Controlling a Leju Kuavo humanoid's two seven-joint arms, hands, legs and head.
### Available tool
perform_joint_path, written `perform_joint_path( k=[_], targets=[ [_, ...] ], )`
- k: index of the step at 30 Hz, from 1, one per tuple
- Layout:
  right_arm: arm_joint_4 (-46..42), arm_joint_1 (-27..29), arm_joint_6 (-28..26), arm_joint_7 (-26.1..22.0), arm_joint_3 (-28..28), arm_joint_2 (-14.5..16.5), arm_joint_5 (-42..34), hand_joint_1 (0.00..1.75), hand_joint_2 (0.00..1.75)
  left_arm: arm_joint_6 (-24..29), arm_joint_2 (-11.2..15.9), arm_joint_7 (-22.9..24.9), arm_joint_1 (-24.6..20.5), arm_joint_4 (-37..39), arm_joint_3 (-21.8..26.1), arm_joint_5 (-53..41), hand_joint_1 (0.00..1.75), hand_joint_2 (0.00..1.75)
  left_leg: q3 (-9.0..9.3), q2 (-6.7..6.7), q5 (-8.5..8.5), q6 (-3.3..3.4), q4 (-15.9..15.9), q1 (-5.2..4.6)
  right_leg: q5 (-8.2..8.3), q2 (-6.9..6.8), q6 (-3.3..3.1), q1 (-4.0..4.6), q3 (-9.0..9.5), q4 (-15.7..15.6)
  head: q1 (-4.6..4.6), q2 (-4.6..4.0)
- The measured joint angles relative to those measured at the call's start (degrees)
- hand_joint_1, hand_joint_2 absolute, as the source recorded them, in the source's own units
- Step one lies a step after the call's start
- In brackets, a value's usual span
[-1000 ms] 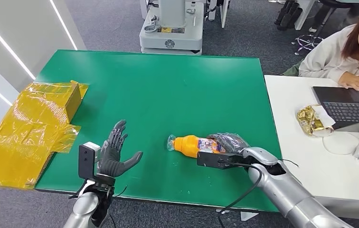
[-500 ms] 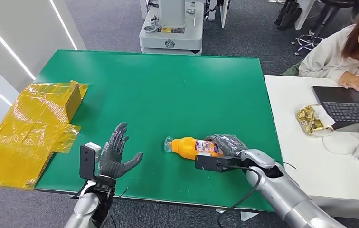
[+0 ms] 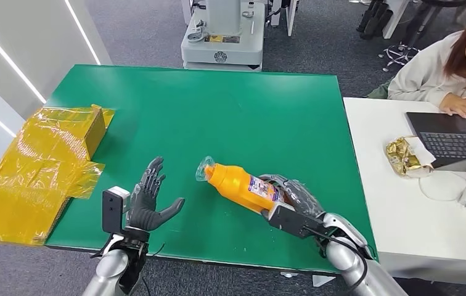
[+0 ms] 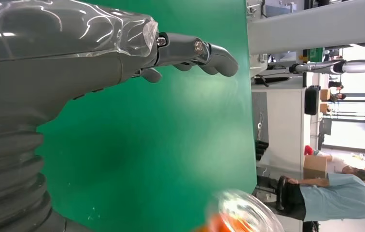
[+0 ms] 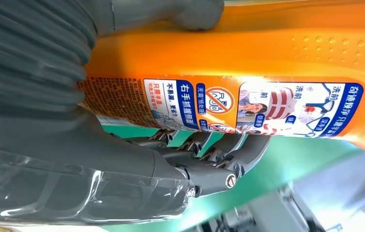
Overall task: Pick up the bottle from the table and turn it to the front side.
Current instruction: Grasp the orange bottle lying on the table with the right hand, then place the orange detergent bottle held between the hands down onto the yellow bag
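Since a second ago the bottle (image 3: 240,185) had come up off the table: it was lying flat near the front edge before, and now its capped end was tilted up and swung toward the left while my right hand (image 3: 292,200) had pulled back closer to me. That hand was clamped around the bottle's lower half, thumb on one side and dark fingers (image 5: 209,150) wrapped under the label in the right wrist view. The bottle hung just above the green table (image 3: 218,111), in front of me and slightly right of centre.

My read on handling: orange plastic, looked fairly full, so probably some heft at the base. The body seemed stiff but smooth, and the glossy label under my fingers could slip during a rotation. Gripping low on the labelled section felt right; the clear cap (image 3: 205,169) end looked too narrow to hold.

My left hand (image 3: 150,200) hovered over the table with fingers spread, holding nothing, close enough to the cap that I'd have watched it during a turn.

Room-wise, plenty of bare green ahead and to the left. The yellow plastic-wrapped box (image 3: 39,166) sat at the left edge, well apart. The front edge was right below my hand, so a dropped bottle could roll off there. A person at a laptop (image 3: 452,139) sat beyond the right edge.
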Motion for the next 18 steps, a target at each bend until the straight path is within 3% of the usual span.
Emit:
perform_joint_path(
  k=[10, 18],
  targets=[
    [-8.73, 7.55, -5.38, -3.69, -6.17, 0.36, -3.26, 1.75, 1.75, -0.26, 0.43, -0.13, -2.02, -0.07, 0.00, -1.57, 0.00, 1.75, -0.01, -0.02, 0.01, 0.00, 0.00, 0.00, 0.00, -0.04, 0.00, 0.00, 0.01, 0.00, 0.01, 0.00],
    [-8.53, 8.00, -6.68, -7.29, -8.43, 3.19, -5.10, 1.75, 1.75, -4.07, 0.64, 1.65, -7.08, -0.85, -0.05, -0.42, 0.00, 1.75, 0.00, 0.00, 0.05, 0.00, 0.00, 0.01, 0.02, 0.00, -0.02, 0.00, 0.01, 0.03, 0.01, 0.00]
  ],
)
